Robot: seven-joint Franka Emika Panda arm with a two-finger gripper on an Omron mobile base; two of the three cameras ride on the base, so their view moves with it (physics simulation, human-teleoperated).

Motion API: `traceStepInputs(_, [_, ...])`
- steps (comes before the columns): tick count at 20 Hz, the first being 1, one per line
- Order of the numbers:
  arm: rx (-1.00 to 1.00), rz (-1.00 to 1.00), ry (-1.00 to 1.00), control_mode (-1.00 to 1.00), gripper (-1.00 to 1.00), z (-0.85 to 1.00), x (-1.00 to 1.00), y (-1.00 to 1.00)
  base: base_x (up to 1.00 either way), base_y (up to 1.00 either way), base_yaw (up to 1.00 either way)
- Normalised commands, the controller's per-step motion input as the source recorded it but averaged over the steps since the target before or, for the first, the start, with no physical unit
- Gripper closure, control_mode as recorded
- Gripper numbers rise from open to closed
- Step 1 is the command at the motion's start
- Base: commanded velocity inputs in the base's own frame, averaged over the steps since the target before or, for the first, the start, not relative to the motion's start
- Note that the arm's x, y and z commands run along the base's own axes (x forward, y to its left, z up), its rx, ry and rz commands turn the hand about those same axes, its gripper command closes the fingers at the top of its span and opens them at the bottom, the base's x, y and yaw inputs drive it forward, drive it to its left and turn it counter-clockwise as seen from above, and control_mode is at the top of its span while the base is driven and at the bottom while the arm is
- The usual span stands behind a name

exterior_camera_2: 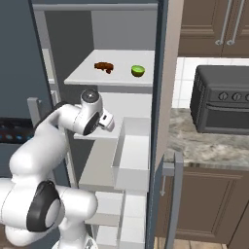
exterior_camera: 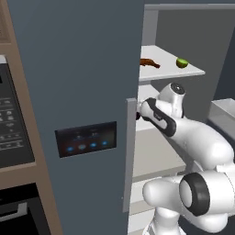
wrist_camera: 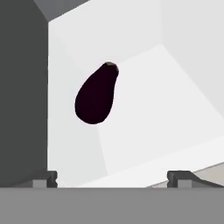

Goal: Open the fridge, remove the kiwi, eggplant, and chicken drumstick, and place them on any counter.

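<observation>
The fridge (exterior_camera_2: 160,73) stands open, its white shelves bare to me. My gripper (wrist_camera: 112,178) is spread wide, pinching nothing, pointed into the middle shelf at the eggplant (wrist_camera: 95,94), which lies ahead, apart from my fingertips. One shelf above rest the chicken drumstick (exterior_camera_2: 103,66) and, beside it, the kiwi (exterior_camera_2: 138,71).

I see the chicken drumstick (exterior_camera_2: 104,66) left of the kiwi (exterior_camera_2: 138,71) on an upper fridge (exterior_camera: 82,69) shelf, the eggplant (wrist_camera: 96,94) lying on a shelf ahead of my gripper (wrist_camera: 113,178).
</observation>
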Motion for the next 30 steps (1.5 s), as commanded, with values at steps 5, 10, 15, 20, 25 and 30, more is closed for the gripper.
traceStepInputs(5, [0.01, 0.00, 0.00, -1.00, -1.00, 0.00, 0.37, 0.04, 0.00, 0.00, 0.00])
traceStepInputs(10, [0.00, 0.00, 0.00, -1.00, -1.00, -0.10, 0.36, 0.06, 0.00, 0.00, 0.00])
traceStepInputs(15, [0.00, 0.00, 0.00, -1.00, -1.00, -0.16, 0.29, 0.01, 0.00, 0.00, 0.00])
traceStepInputs(20, [0.04, 0.00, 0.00, -1.00, -1.00, -0.18, 0.23, 0.00, 0.00, 0.00, 0.00])
traceStepInputs(25, [0.06, 0.00, 0.00, -1.00, -1.00, -0.15, 0.20, 0.00, 0.00, 0.00, 0.00])
traceStepInputs(30, [0.08, 0.00, 0.00, -1.00, -1.00, -0.14, 0.15, 0.00, 0.00, 0.00, 0.00])
